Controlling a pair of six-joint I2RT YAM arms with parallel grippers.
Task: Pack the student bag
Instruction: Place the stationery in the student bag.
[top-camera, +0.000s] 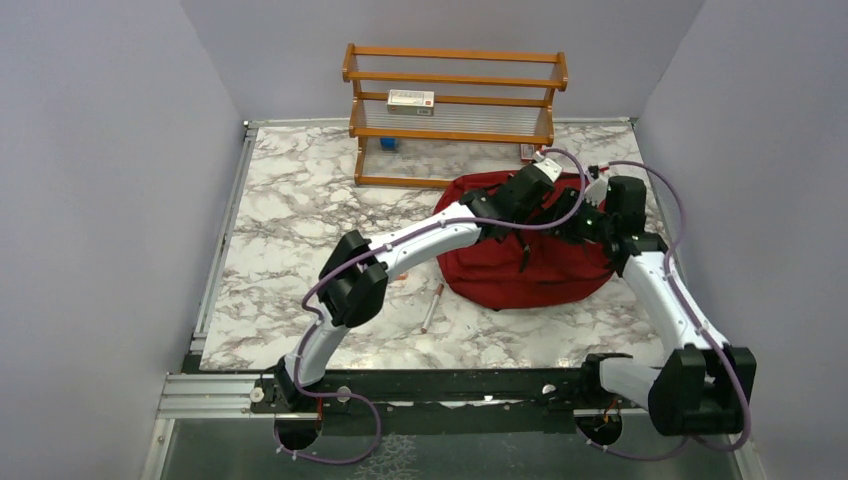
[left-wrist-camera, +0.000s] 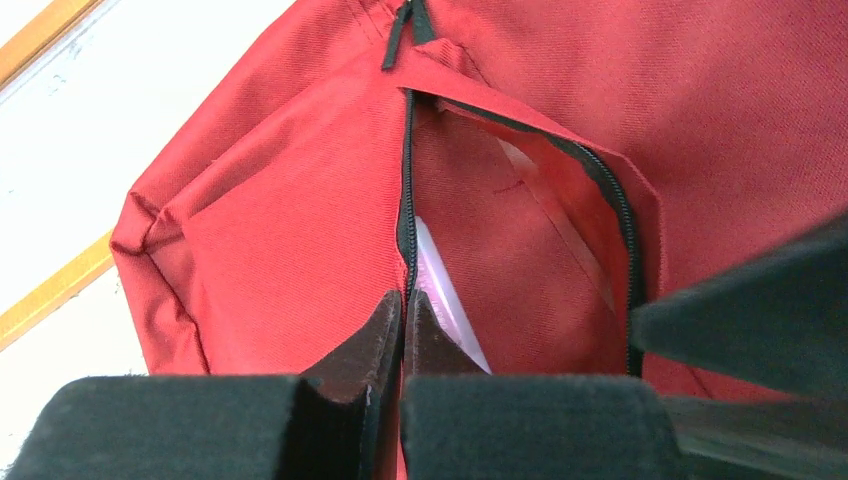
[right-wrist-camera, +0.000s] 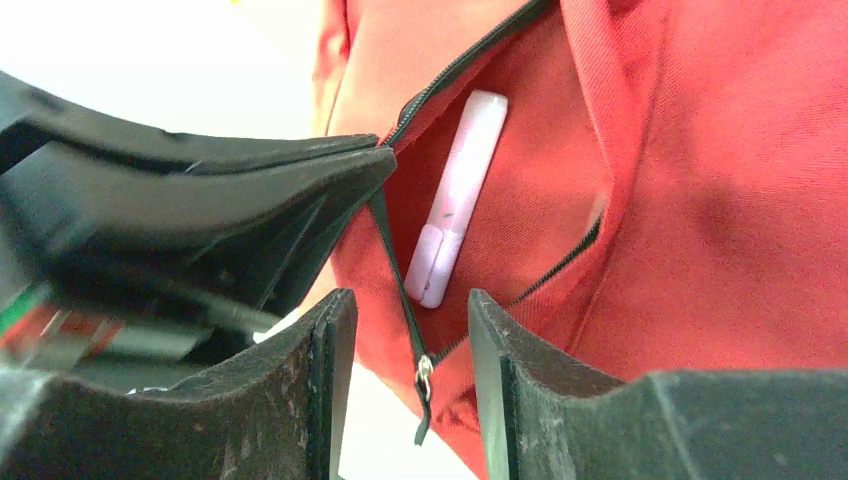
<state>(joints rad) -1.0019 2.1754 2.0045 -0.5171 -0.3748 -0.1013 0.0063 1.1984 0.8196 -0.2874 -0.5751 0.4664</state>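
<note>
The student bag (top-camera: 520, 275) lies slumped on the marble worktop (top-camera: 300, 220), toward its far right corner. It sits just in front of the right end of a wooden rack (top-camera: 470, 118) that stands along the far edge. A small box (top-camera: 411, 101) rests on the rack's shelf. A pen (top-camera: 432, 307) lies on the worktop near the bag's left side, closer to the near edge.

Both arms reach over the bag and meet above it. The left gripper (left-wrist-camera: 403, 325) is closed, its fingertips pinching the black zipper edge of an unzipped pocket and holding that edge up. The right gripper (right-wrist-camera: 405, 315) stands open at the same pocket mouth. The zipper tape runs down between its two fingers, and the zipper pull (right-wrist-camera: 424, 380) hangs just below them. Neither finger clearly presses on the fabric.

Inside the pocket, a pale, flat, elongated object (right-wrist-camera: 462, 180) lies against the red cloth.
</note>
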